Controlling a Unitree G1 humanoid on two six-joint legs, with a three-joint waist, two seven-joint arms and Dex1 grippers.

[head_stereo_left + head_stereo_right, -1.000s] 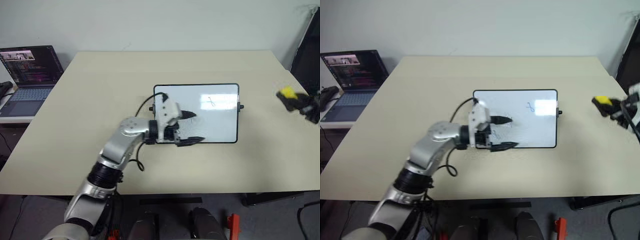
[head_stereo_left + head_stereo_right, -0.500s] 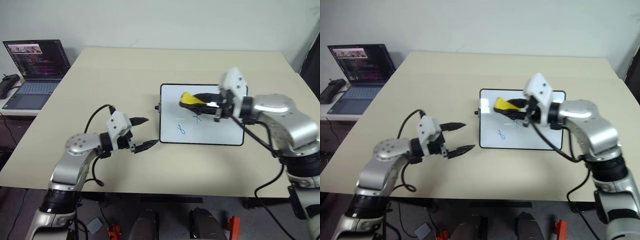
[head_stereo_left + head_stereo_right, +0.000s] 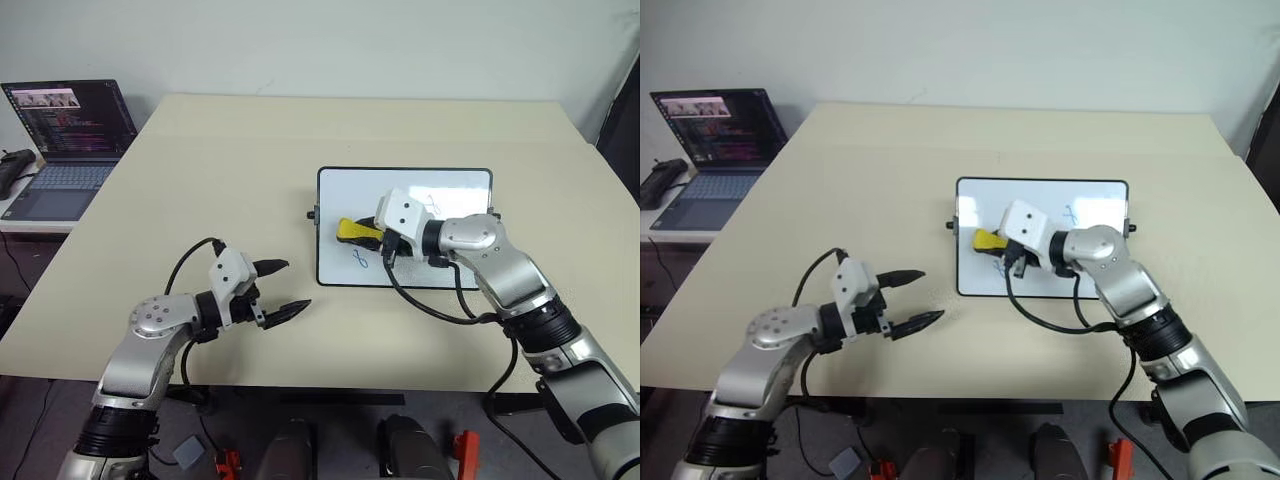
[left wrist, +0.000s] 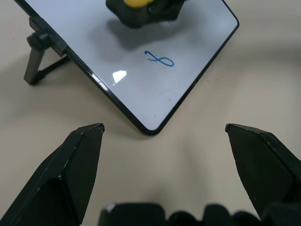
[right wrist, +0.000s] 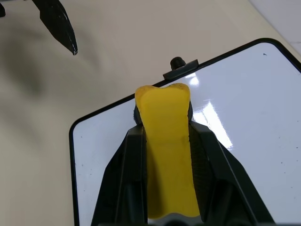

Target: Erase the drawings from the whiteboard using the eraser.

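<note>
Bright, even overhead light is flooding the surface; glare is glinting off the whiteboard; soft shadows are falling underneath; focus is staying sharp.

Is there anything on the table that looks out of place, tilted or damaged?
Nothing stands out. The whiteboard lies square on the table, the eraser sits gripped in the right gripper over it, and the loop drawing is intact.

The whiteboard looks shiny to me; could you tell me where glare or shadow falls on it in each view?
Left wrist view: a small bright glint on the whiteboard near its edge, and a soft shadow under the eraser. Right wrist view: white glare streaks beside the eraser.
</note>
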